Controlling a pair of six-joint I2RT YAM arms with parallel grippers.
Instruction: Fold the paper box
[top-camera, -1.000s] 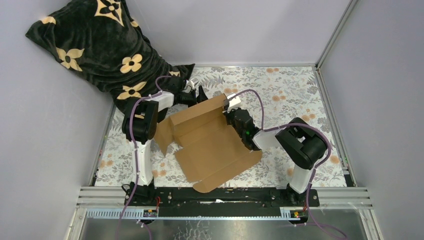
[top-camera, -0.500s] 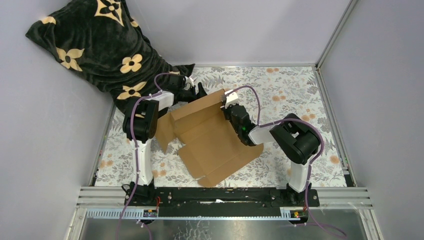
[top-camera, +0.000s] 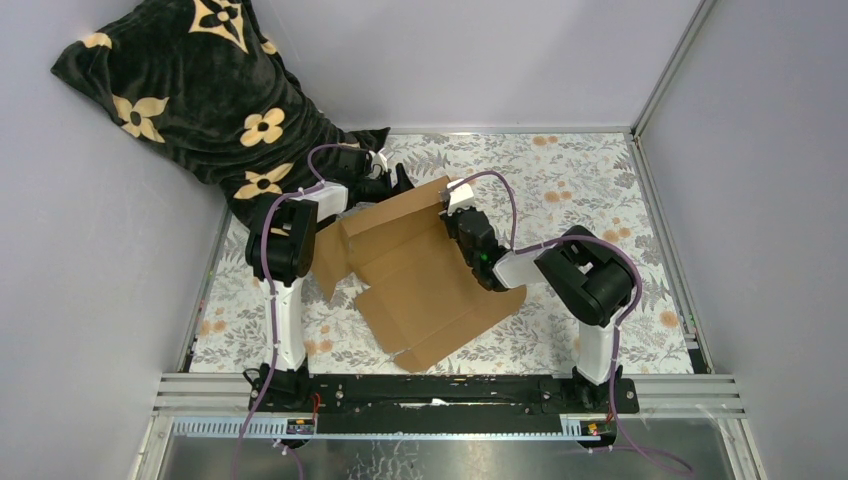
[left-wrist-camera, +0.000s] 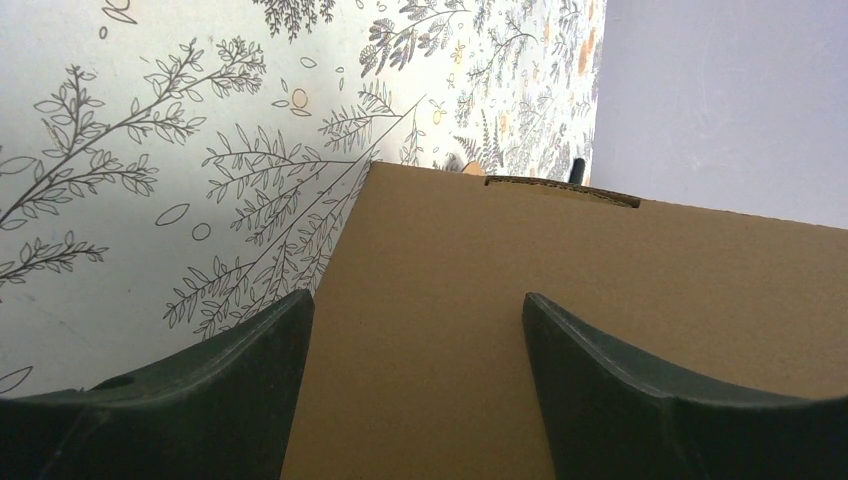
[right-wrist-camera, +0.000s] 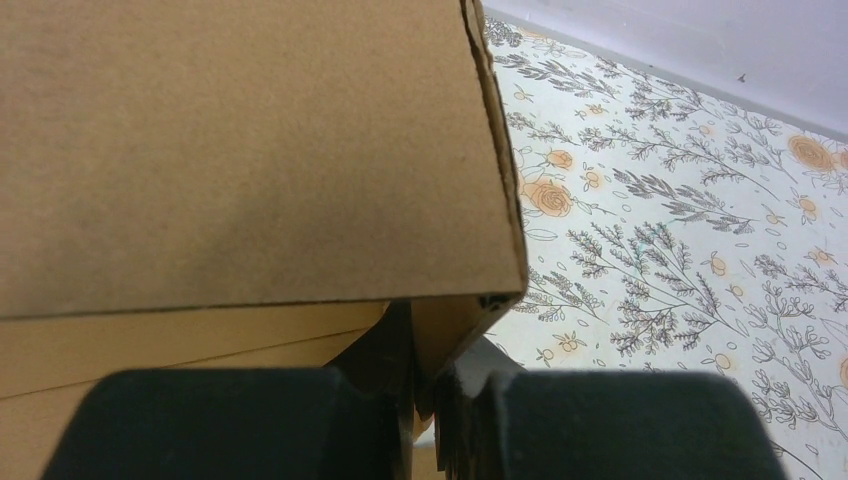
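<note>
Both arms are built alike: the left arm (top-camera: 285, 320) and right arm (top-camera: 598, 350) each have white links between bulky black joint housings, with a purple cable (top-camera: 513, 210) looping along them. I see a small green light (top-camera: 487, 257) glowing on the right wrist, and the left claw (left-wrist-camera: 417, 305) has smooth, dark tapered fingers (left-wrist-camera: 220, 390).

The white-and-black left arm (top-camera: 285, 250) reaches to upper left of centre, the left tool (top-camera: 385, 183) spread wide. The matching right arm (top-camera: 585, 280) bends toward centre, the right tool (top-camera: 457, 205) pinching the brown corrugated cardboard paper box (top-camera: 430, 290).
</note>
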